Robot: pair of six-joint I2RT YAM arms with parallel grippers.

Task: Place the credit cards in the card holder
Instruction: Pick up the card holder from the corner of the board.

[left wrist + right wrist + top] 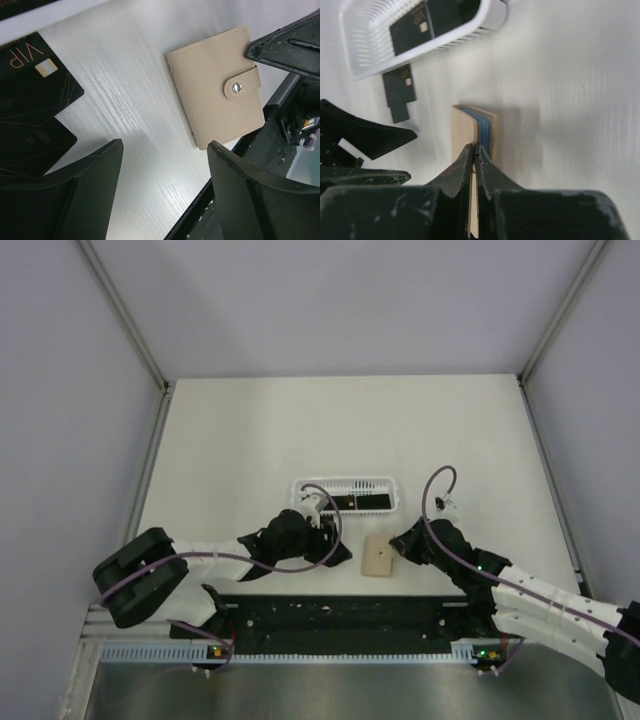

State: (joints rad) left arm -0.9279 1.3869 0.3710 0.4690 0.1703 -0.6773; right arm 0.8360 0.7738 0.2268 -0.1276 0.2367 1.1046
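The tan card holder (377,556) is held just above the table by my right gripper, its snap strap (239,87) fastened. My right gripper (476,148) is shut on the holder's (462,127) near edge, with a thin tan layer pinched between the fingers and a blue lining showing beside it. My left gripper (162,150) hangs open just left of the holder (215,85), with nothing between its fingers. Two black credit cards (35,95), one marked VIP, lie overlapping on the table beside its left finger. More black cards (435,20) lie in the white basket.
The white perforated basket (300,490) stands just behind both grippers. A black rail (340,615) runs along the table's near edge, close to the holder. In the left wrist view the right gripper's finger (290,45) shows at the upper right.
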